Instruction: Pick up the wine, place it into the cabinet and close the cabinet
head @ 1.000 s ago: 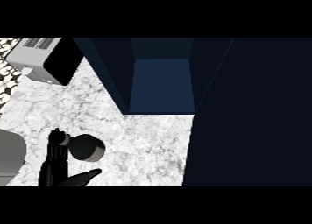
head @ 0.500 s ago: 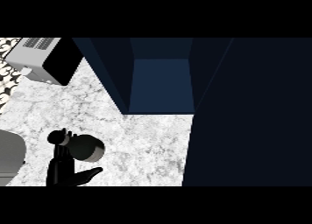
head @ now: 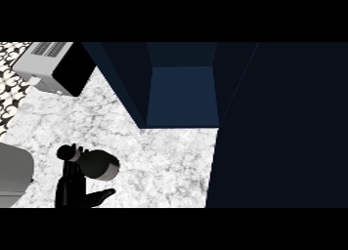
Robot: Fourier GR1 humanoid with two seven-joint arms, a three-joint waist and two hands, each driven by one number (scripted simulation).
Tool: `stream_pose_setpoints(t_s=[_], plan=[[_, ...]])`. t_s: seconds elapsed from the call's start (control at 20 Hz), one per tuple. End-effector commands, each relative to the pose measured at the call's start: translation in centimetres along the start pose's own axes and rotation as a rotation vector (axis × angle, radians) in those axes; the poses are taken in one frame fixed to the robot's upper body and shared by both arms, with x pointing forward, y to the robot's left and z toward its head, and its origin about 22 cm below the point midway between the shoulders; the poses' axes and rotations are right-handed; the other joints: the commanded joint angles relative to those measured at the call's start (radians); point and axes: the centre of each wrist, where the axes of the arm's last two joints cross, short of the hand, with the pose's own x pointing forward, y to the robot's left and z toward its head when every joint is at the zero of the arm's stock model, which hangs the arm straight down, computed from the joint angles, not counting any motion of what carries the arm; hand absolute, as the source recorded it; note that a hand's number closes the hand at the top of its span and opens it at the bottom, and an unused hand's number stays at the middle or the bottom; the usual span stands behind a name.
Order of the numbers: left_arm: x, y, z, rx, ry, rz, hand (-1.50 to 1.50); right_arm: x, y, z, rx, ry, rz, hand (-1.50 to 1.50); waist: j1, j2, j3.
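Grey-black appliance [head: 51,66] top left on marble counter [head: 155,151]; patterned tiles [head: 4,88] left.

Kitchen for sure: speckled white marble counter [head: 163,156], open dark blue cabinet [head: 181,95], boxy grey black-fronted appliance [head: 51,66].

The left hand [head: 74,189] is cut off at the wrist by the lower edge. Its fingers [head: 69,168] are partly hidden by the neck of the wine [head: 101,165]; whether they touch it cannot be told. Left of the fingers, a grey object [head: 5,171] runs off the side edge. Up and left of them, a grey appliance [head: 51,66] is cut by the top edge. Up and right, the cabinet [head: 181,93] sinks into darkness.
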Motion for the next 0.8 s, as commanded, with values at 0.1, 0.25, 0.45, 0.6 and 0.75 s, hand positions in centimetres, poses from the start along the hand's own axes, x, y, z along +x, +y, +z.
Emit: stream_pose_setpoints(t_s=[0.1,0.25,0.45,0.6,0.75], plan=[[0.5,-1.2,-2.9,-0.008,-0.032,0.024,-1.50,1.5,-0.5,0.8,0.019,-0.032,-0.030,-1.50,-0.009,0.008,-0.021],[-0.1,-0.7,-1.6,-0.003,-0.051,-0.009,-1.50,1.7,0.3,1.2,0.036,-0.018,-0.050,-1.50,-0.008,0.007,-0.022],[-0.1,-1.0,-2.5,0.032,-0.072,0.014,1.50,0.9,0.6,0.6,0.036,-0.012,-0.049,-1.50,-0.007,0.008,-0.022],[-0.9,-3.3,-2.3,0.035,-0.061,0.070,1.50,1.3,0.3,0.4,0.030,-0.014,-0.053,-1.50,-0.007,0.008,-0.022],[-0.8,-4.4,-4.3,0.009,-0.026,0.103,1.50,0.7,-0.8,1.5,0.036,-0.011,-0.018,-1.50,-0.017,0.010,-0.022]])
